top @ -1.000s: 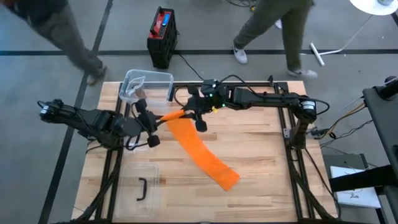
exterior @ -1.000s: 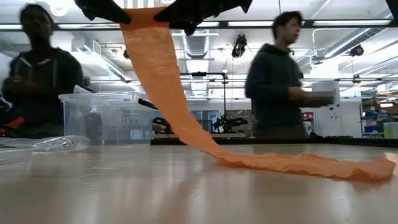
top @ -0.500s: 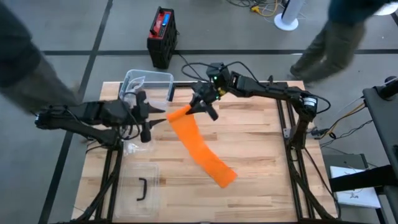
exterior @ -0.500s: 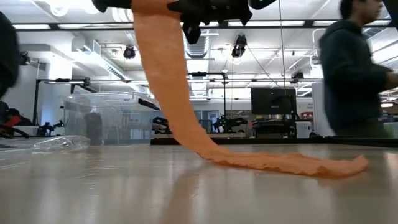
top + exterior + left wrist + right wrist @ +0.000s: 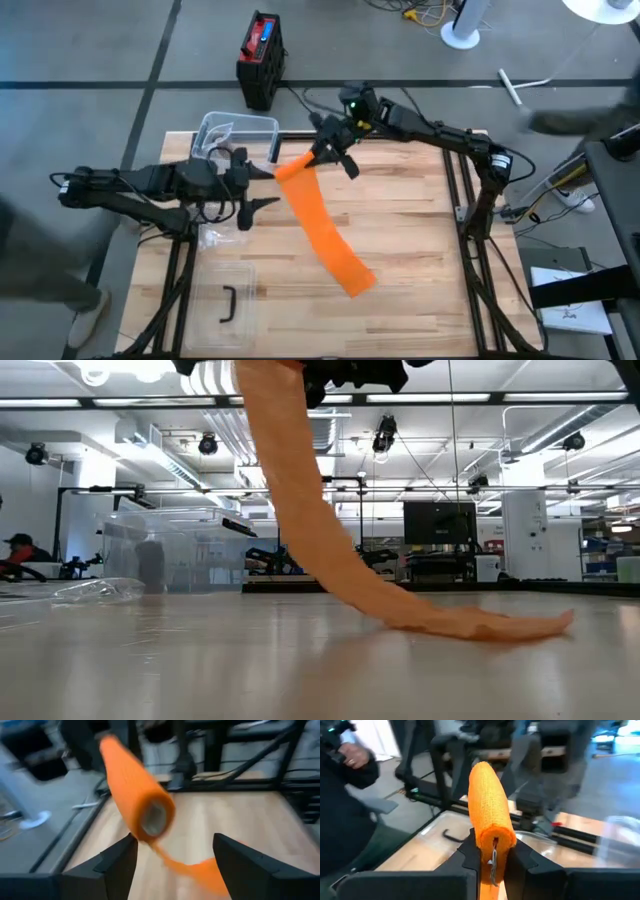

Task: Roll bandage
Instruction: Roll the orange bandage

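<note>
Over the wooden table (image 5: 400, 240) the right gripper (image 5: 322, 160) pinched the rolled end of the orange bandage (image 5: 322, 228) aloft so its tail could trail onto the boards, while the left gripper (image 5: 252, 190), fingers spread, faced the roll's core, seemingly poised to help wind it.

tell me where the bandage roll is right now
In the high view the bandage roll is held up by the right end effector near the table's far edge, beside the clear bin.
</note>
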Available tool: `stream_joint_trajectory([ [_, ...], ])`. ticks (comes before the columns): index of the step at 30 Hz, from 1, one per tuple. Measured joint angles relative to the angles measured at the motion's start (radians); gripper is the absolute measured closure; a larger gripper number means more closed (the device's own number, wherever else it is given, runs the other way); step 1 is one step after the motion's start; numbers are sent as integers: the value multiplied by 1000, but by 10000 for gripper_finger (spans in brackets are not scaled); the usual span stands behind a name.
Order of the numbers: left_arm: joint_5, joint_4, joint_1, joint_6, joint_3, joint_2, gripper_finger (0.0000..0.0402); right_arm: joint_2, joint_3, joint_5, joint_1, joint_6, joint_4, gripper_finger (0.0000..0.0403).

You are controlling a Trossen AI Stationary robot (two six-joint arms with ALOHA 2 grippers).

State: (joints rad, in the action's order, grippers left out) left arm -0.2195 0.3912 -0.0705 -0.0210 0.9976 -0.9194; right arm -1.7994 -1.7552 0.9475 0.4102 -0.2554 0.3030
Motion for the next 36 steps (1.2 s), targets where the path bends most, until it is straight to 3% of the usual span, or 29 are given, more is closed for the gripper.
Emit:
stream_joint_trajectory([
  [2,-69,12,4,-2,-1,-9,151,11,-14,-31,13,-1,11,363],
  [5,-158,39,4,0,-2,-5,152,46,-49,-170,20,-78,94,363],
  [8,-191,39,4,3,-6,9,158,71,-69,-359,20,-144,140,364],
  [10,-192,27,7,3,-15,10,163,82,-68,-407,35,-158,150,364],
  [20,-193,-83,17,43,-113,11,176,89,-16,-397,190,-149,105,364],
  [28,-211,-263,119,108,-189,8,164,164,214,-292,240,-108,-230,364],
  [31,-140,-302,207,98,-200,0,148,192,313,-299,267,-100,-271,364],
  [36,45,-456,357,43,-222,-53,133,250,432,-433,305,-148,-279,364],
])
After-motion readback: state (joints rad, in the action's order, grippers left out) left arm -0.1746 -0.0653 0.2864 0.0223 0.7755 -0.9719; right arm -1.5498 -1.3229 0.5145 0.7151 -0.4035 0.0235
